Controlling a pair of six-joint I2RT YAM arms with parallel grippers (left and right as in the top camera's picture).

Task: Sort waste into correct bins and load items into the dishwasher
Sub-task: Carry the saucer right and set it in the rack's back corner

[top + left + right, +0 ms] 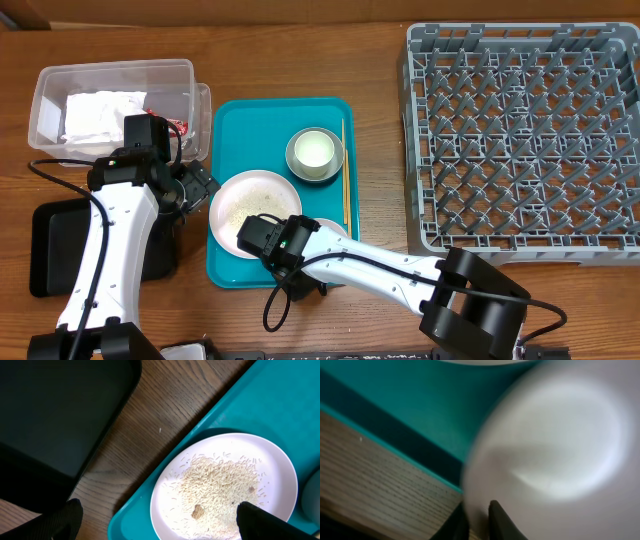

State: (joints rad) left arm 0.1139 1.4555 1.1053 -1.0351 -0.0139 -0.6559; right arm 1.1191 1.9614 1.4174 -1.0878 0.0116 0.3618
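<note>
Upper left of the overhead view: a clear tub [45, 85] holds a crumpled white napkin [100, 112]. A red packet wrapper [176, 125] shows at its right end, partly behind the left arm. A black tray [50, 250] lies bare at lower left.

At centre, a teal tray [230, 130] carries a large plate [255, 205] strewn with rice crumbs [220, 487]. Above it on the tray is a round bowl [293, 160] with a white cup [315, 150] seemingly in it, and chopsticks [345, 185] lie along the tray's right side.

The left gripper [162, 525] hangs over the table just left of the teal tray, its fingers spread wide and holding nothing. At the tray's lower edge, the right gripper [480, 522] is clenched on the rim of the small plate [560, 450], which is blurred in the wrist view.

The grey dish rack [412, 120] fills the right side with no dishes in it. Everything rests on a brown wood-grain table [380, 130].
</note>
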